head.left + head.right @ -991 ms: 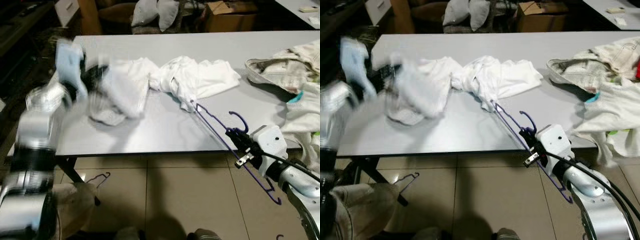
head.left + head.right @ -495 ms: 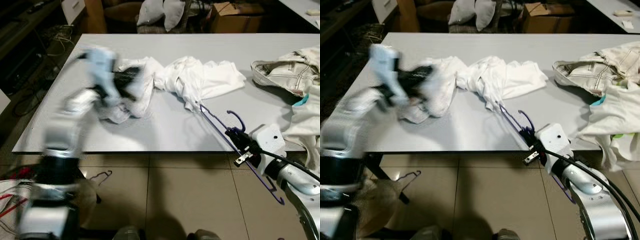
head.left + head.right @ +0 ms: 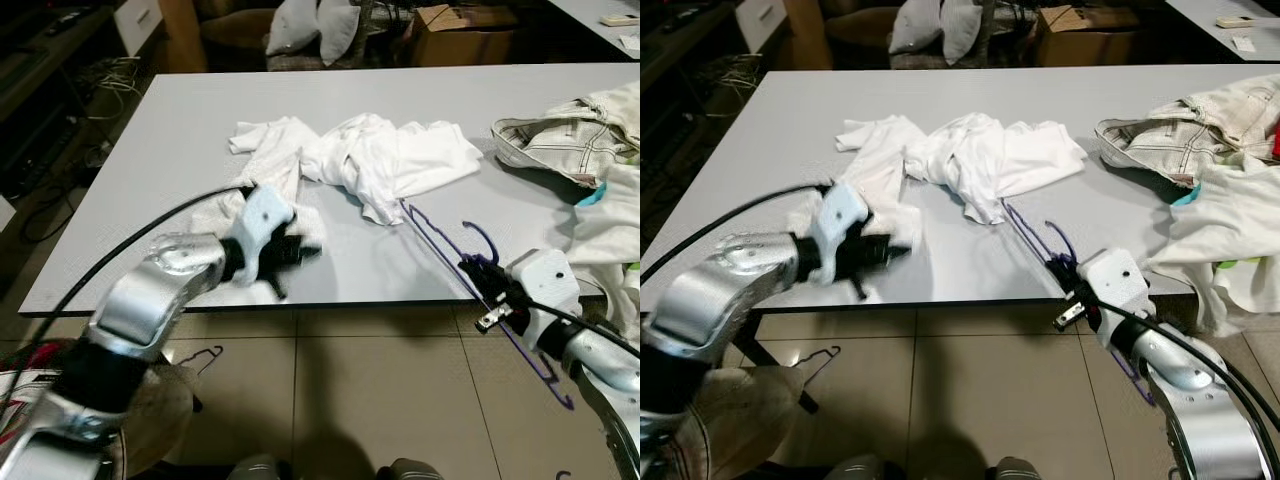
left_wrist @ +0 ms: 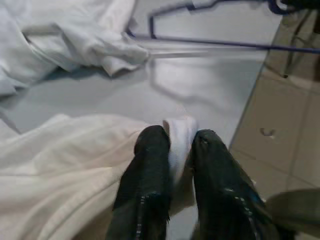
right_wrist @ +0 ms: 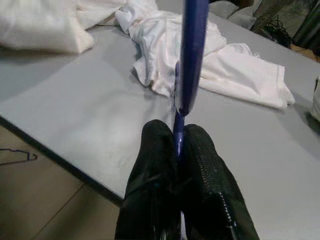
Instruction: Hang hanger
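Now the left end effector [image 4: 172,150], swung down to the desk [image 3: 180,130] edge, is pinching the white shirt [image 3: 380,160] hem; right end effector [image 5: 177,150] keeps clamping the purple hanger [image 3: 440,240], so threading seems next.

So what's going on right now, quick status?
Right end effector shut on purple hanger, over table edge. Left end effector shut on white shirt hem. Shirt not yet on hanger; more clothes alongside.

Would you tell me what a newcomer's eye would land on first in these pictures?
Probably the purple hanger, pinched in the right gripper at the grey table's near edge, its far end just by the white shirt. Next, the left gripper, shut on a fold of white cloth.
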Robot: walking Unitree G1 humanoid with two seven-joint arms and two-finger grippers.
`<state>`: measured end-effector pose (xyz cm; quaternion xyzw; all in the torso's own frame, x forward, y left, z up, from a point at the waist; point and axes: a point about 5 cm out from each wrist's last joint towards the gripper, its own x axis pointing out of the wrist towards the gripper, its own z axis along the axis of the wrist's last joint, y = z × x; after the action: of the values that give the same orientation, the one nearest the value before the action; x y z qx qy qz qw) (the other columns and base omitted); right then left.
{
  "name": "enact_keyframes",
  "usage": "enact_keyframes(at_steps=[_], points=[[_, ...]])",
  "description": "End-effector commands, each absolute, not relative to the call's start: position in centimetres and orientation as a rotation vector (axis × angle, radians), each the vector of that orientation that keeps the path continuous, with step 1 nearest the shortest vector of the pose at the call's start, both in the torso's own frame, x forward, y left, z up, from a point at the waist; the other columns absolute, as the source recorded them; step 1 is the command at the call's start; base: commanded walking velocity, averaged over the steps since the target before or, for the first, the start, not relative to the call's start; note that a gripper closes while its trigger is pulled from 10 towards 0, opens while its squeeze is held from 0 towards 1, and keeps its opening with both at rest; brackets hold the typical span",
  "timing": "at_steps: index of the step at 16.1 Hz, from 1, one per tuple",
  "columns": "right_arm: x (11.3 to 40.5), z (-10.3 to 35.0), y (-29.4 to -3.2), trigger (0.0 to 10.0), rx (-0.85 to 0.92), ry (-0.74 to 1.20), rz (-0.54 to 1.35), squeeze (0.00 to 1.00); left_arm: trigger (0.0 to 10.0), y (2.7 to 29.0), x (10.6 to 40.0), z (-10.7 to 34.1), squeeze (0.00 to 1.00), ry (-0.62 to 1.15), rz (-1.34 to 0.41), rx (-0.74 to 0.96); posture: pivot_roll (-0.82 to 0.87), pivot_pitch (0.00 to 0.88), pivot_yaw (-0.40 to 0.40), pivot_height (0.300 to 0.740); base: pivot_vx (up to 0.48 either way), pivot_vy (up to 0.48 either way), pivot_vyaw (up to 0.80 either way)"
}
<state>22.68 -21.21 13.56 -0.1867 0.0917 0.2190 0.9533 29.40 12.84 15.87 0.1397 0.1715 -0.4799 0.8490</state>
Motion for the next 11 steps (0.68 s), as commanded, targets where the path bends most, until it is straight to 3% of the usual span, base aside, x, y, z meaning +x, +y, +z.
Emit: enact_keyframes(at_steps=[1, 6, 9, 10, 11], points=[[22.7, 13.3, -21.4, 10.0, -0.38, 0.206, 0.44, 0.0, 10.0, 13.0, 29.3, 16.1, 1.0, 0.362, -1.021, 0.285, -0.12, 0.0, 0.076, 0.74, 0.0, 0.0, 0.0], [22.0, 13.1, -21.5, 10.0, -0.38, 0.214, 0.431, 0.0, 10.0, 17.3, 29.3, 16.9, 1.0, 0.389, -0.987, 0.419, -0.14, 0.0, 0.099, 0.74, 0.0, 0.0, 0.0], [21.6, 13.0, -21.5, 10.0, -0.38, 0.219, 0.424, 0.0, 10.0, 20.9, 30.7, 16.1, 1.0, 0.393, -0.865, 0.669, -0.15, 0.0, 0.113, 0.74, 0.0, 0.0, 0.0], [21.5, 13.0, -21.4, 10.0, -0.379, 0.219, 0.422, 0.0, 10.0, 20.9, 30.4, 15.6, 1.0, 0.413, -0.895, 0.668, -0.16, 0.0, 0.12, 0.74, 0.0, 0.0, 0.0], [21.5, 13.0, -21.4, 10.0, -0.376, 0.219, 0.419, 0.0, 10.0, 20.9, 30.0, 15.0, 0.29, 0.446, -0.94, 0.674, -0.15, 0.0, 0.119, 0.74, 0.0, 0.0, 0.0]])
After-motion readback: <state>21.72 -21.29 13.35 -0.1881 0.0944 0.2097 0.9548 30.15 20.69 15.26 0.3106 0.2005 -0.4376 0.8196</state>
